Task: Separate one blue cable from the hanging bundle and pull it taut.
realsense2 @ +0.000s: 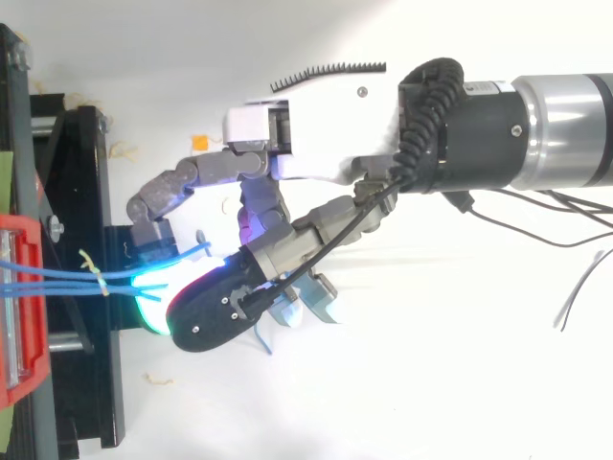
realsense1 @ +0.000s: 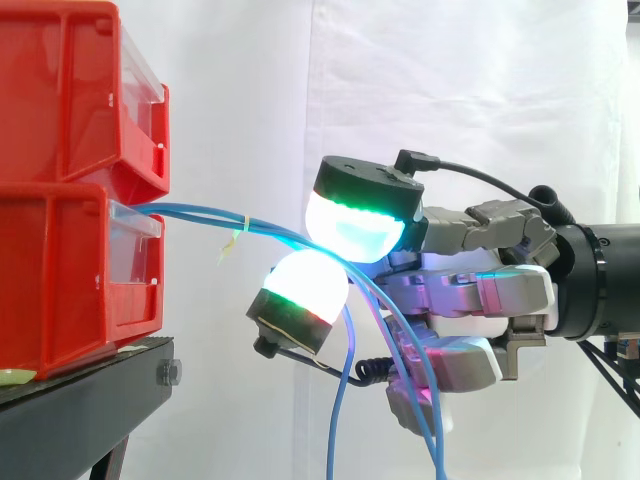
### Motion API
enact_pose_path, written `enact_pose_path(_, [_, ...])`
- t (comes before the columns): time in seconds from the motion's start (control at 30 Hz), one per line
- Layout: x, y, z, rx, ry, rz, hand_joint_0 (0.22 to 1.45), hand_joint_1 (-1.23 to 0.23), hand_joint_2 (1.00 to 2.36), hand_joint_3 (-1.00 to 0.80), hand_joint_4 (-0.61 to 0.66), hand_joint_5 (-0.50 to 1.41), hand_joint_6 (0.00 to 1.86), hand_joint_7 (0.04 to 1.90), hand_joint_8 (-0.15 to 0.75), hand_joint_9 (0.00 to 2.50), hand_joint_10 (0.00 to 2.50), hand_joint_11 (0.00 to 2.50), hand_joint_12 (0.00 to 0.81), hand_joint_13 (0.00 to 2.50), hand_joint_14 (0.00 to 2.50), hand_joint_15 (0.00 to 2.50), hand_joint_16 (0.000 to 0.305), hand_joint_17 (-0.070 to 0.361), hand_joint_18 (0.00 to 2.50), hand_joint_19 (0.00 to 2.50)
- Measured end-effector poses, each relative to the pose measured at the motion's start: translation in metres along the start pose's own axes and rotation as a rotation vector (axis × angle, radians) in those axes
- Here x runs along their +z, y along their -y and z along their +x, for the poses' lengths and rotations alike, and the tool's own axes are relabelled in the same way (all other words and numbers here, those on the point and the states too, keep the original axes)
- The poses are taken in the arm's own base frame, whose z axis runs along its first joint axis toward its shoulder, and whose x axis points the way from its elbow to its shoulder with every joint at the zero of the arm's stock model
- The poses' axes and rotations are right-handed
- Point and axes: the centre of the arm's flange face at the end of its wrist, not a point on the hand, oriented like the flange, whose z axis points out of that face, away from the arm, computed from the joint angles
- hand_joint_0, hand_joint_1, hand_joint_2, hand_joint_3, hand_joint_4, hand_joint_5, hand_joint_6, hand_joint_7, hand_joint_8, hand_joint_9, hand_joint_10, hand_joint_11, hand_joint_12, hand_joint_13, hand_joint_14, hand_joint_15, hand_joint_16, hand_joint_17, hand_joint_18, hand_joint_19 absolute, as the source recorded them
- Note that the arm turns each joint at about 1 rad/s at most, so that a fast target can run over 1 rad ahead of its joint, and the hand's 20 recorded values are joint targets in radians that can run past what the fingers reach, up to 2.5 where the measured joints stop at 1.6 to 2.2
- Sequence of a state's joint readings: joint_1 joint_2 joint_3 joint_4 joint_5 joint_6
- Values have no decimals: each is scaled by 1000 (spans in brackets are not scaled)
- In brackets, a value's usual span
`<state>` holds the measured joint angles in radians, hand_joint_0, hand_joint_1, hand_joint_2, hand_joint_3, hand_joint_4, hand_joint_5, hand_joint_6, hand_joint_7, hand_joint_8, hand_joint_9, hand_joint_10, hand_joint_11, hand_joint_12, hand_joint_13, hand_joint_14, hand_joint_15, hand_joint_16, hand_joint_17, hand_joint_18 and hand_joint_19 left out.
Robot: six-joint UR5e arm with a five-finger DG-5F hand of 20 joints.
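Observation:
A bundle of thin blue cables (realsense1: 200, 215) comes out of the lower red bin (realsense1: 60, 280) and runs right, held together by a pale tie (realsense1: 236, 238). The cables pass between two glowing fingertips (realsense1: 355, 225) of my hand (realsense1: 470, 290), one pad above them and one below. Past the pads the strands (realsense1: 340, 420) drop down in front of the palm. From above, the cables (realsense2: 57, 278) stretch from the bin to the pads of the hand (realsense2: 316, 134), and one loose end (realsense2: 203, 249) sticks out beside them. I cannot tell which strands are pinched.
Two red bins are stacked at the left, the upper one (realsense1: 60, 100) on the lower, on a black stand (realsense1: 90, 400). A white curtain hangs behind. Thin dark wires (realsense2: 575, 287) lie at the right in the top view.

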<state>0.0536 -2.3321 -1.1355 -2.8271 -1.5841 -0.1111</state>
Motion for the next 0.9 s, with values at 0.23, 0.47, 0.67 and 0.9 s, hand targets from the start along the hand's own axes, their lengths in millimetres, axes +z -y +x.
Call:
enact_pose_path(0.23, [-4, -2, 1, -13, -7, 31, 716, -674, 1017, -160, 85, 148, 503, 1278, 183, 1957, 15, 375, 323, 1499, 21, 599, 67, 150, 1268, 507])
enact_pose_path(0.47, [-5, -3, 2, -22, -7, 34, 713, -671, 1019, -162, 79, 147, 503, 1272, 187, 1949, 14, 374, 317, 1501, 21, 595, 66, 149, 1263, 501])
enact_pose_path(0.67, [-4, -3, 2, -25, -6, 33, 711, -680, 1019, -167, 85, 146, 503, 1273, 192, 1940, 16, 378, 316, 1493, 20, 601, 66, 148, 1262, 509])
enact_pose_path(0.9, [-4, -3, 3, -27, -5, 32, 707, -725, 1015, -192, 88, 145, 503, 1279, 193, 1932, 16, 371, 320, 1505, 21, 599, 67, 152, 1274, 478])
